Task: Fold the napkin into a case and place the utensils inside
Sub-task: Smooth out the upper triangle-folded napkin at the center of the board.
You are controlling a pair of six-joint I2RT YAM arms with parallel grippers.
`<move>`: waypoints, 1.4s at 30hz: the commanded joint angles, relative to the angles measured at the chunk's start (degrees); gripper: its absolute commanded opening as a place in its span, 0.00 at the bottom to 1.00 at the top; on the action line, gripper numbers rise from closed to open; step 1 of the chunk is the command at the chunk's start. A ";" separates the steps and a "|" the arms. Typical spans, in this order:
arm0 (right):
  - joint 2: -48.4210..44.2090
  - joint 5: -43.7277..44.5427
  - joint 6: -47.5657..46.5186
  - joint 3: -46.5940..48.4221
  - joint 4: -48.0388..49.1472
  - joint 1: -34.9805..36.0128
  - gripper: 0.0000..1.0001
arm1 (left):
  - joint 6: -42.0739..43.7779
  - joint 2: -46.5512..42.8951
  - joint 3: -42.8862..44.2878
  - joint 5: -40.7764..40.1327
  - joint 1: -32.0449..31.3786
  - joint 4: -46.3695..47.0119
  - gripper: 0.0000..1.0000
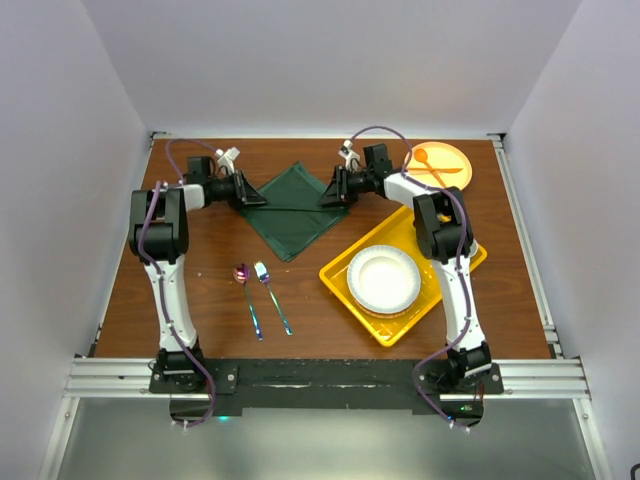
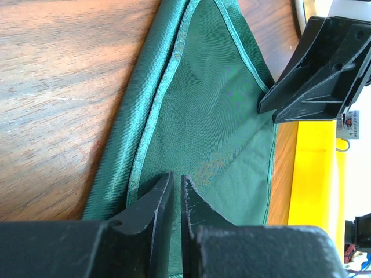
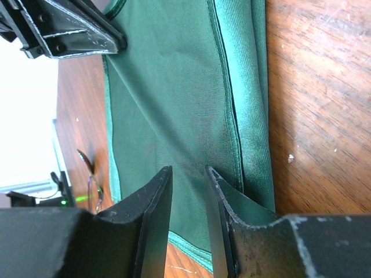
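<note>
Far middle of table: napkin point(image 1: 295, 210) is laid as a diamond, and no case is formed yet.
Left gripper point(image 1: 250, 197): clamped to a sliver, apparently on the napkin's corner.
Right gripper point(image 1: 333, 193): held parted over the opposite corner.
Near side: spoon point(image 1: 241, 272) and fork point(image 1: 262, 270) are left unpacked.

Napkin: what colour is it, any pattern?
The napkin is plain dark green, shinier hem; left wrist view shows it best.

Lab test cell: white walls point(image 1: 330, 60) round wood table point(image 1: 305, 312), alu rail point(image 1: 110, 378).
</note>
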 commanded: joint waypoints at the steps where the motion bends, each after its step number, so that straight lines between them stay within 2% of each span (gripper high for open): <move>1: 0.13 -0.73 2.94 -1.71 0.57 -0.31 0.34 | 2.99 0.91 2.52 0.18 1.37 -2.26 0.18; 5: -3.03 -2.57 4.61 1.71 1.54 -0.31 0.34 | 6.42 -3.30 2.87 3.17 1.19 -3.23 0.24; 8: -5.32 -2.32 1.21 5.22 -1.68 -0.31 0.35 | 8.70 -7.26 3.05 3.79 1.19 -3.23 0.27; 13: -6.91 4.79 -8.11 7.78 -8.55 -0.31 0.35 | 15.38 -11.92 3.58 -1.12 1.02 -8.49 0.27; 18: -4.62 10.07 -10.41 8.05 -9.79 -0.22 0.35 | 20.23 -12.37 4.71 -5.51 -0.12 -14.03 0.27; 23: -2.51 11.48 -12.96 7.79 -10.93 -0.31 0.35 | 24.18 -12.37 5.77 -8.51 -1.62 -16.32 0.27; 35: -6.29 11.13 -17.44 -2.41 -18.13 0.66 0.33 | 30.60 -10.44 12.53 -12.64 -2.94 -20.72 0.27; 37: -6.90 10.79 -18.49 -3.63 -20.24 0.83 0.33 | 31.04 -9.30 14.29 -12.64 -5.39 -20.72 0.28; 40: -8.48 10.70 -21.99 -5.74 -22.70 1.01 0.30 | 32.00 -6.93 17.36 -13.70 -7.76 -20.63 0.31; 42: -9.45 10.26 -23.15 -7.15 -23.67 1.18 0.30 | 33.41 -4.55 19.47 -13.87 -8.82 -20.98 0.38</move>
